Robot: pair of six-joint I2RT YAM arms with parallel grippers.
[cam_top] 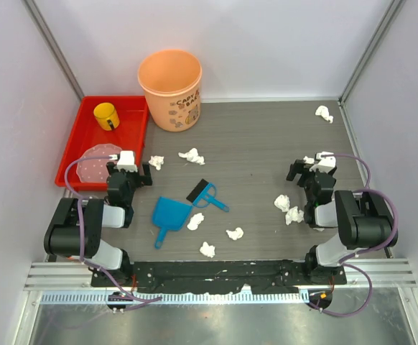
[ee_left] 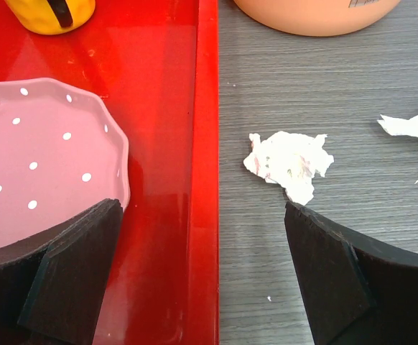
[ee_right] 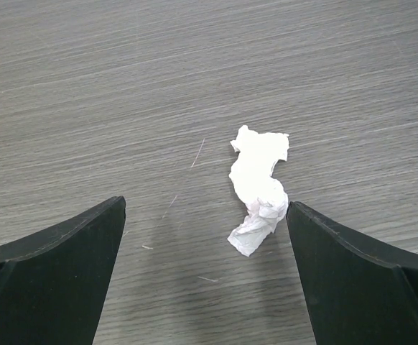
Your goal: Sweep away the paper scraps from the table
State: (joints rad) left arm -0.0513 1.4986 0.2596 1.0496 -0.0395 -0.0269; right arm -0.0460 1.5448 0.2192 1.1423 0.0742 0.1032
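From above, my left gripper and right gripper both sit open over the dark gray wood-grain table, with crumpled white paper scraps scattered between them. Left wrist: jaws spread, straddling the red plastic tray rim, one scrap just ahead of my right finger. Right wrist: jaws spread, one scrap between them, against the right finger.

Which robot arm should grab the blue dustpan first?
Probably left. The blue dustpan lies close beside the left gripper, which is open and empty; the right gripper sits farther away.
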